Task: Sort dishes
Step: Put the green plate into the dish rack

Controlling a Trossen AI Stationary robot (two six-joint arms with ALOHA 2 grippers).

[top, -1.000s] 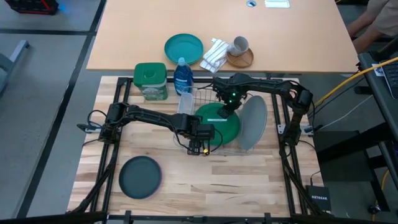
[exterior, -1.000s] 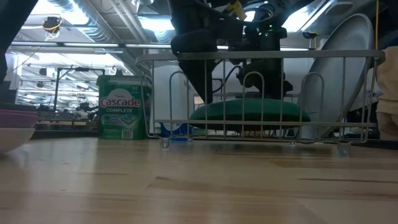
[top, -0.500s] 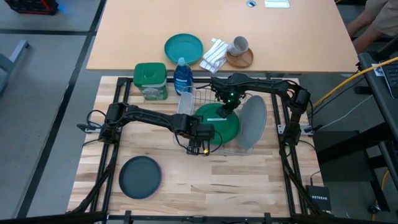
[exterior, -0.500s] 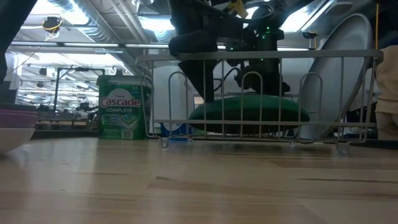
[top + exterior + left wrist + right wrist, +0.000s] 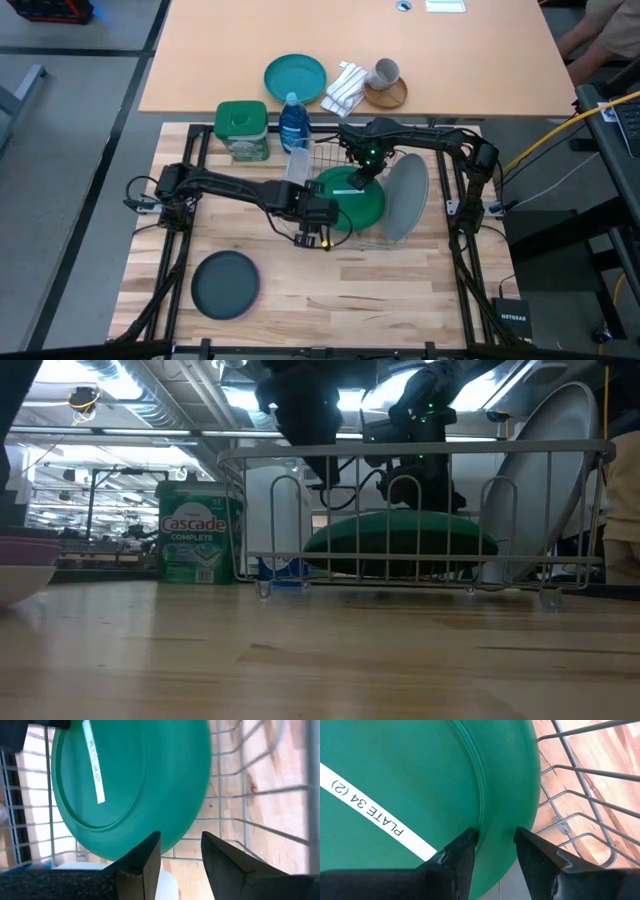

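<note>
A green plate lies upside down in the wire rack, its rim on the wires. A large light grey plate leans on edge at the rack's right end. A dark grey plate lies on a magenta one on the table, near left. My left gripper is open and empty just off the green plate's near-left rim. My right gripper is open and points down over the plate's far rim. My right gripper's fingers stand over the green plate's underside beside its foot ring, near the far rim, coming from above. I cannot tell whether they touch it. The plate rests on the rack.
A green-lidded tub and a blue bottle stand just beyond the rack's far left. A teal plate, a cloth and a mug sit on the far table. Bare wood lies in front of the rack.
My left gripper has risen a little beside the green plate. The green plate stays in the rack.
</note>
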